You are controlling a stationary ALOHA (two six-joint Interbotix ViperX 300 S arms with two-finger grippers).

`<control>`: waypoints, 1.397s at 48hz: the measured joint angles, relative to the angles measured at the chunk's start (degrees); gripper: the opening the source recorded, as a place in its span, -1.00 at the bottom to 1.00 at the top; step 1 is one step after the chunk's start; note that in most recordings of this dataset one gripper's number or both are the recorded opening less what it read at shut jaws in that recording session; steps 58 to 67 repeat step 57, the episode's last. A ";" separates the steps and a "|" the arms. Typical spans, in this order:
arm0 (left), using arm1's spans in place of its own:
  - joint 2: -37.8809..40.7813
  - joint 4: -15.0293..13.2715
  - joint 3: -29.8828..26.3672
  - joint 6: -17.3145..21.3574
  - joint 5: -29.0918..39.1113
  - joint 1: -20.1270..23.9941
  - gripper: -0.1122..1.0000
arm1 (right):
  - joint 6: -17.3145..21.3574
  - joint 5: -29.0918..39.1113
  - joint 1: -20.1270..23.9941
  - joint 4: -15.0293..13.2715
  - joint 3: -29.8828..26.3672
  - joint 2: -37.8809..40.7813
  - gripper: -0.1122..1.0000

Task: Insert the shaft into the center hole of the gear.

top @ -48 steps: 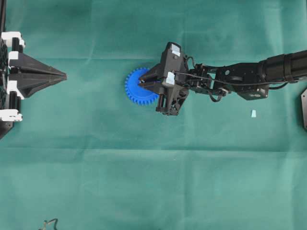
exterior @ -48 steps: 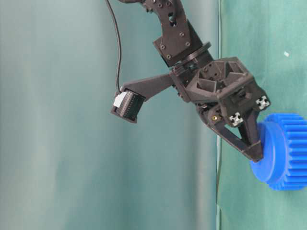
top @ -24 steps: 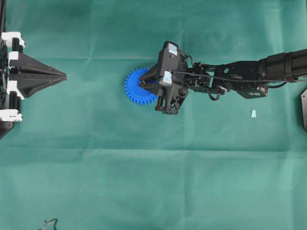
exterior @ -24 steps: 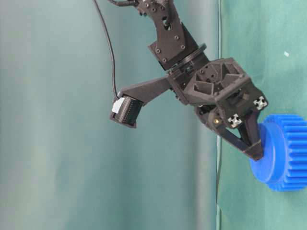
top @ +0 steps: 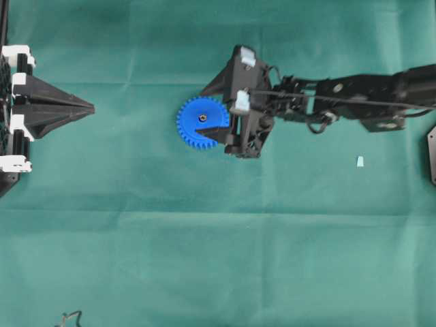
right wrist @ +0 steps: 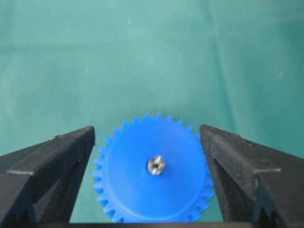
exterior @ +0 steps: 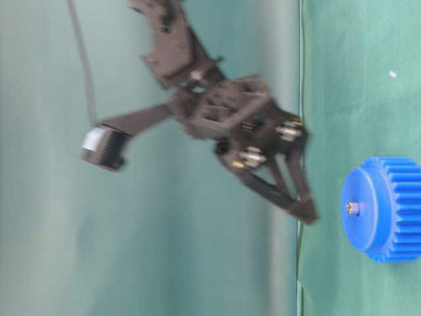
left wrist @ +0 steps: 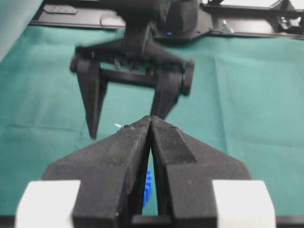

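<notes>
Down on the green cloth tabletop (top: 204,259), the bright blue toothed plastic gear (top: 200,122) lies flat with the thin silver metal shaft (right wrist: 156,165) standing in its center hole (top: 201,118), only the tip showing. Just beyond it, the right hand (right wrist: 147,156) hangs spread wide and empty, fingers either side of the gear; I'd lift it straight away, so neither finger clips the teeth. Farther off, the left hand (top: 85,107) rests clenched, holding nothing.

One blue gear (top: 201,122), one shaft (right wrist: 156,165), two grippers, one pale chip (top: 360,161)
</notes>
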 measured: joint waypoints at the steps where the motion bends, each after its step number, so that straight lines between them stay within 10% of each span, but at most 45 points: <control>1: 0.00 0.09 0.00 0.00 0.00 0.00 -0.80 | -0.18 0.35 0.00 0.00 0.09 -0.79 0.89; 67: -0.09 0.00 0.00 -0.18 0.62 0.00 -0.80 | -1.05 6.94 -0.35 0.09 20.83 -40.61 0.88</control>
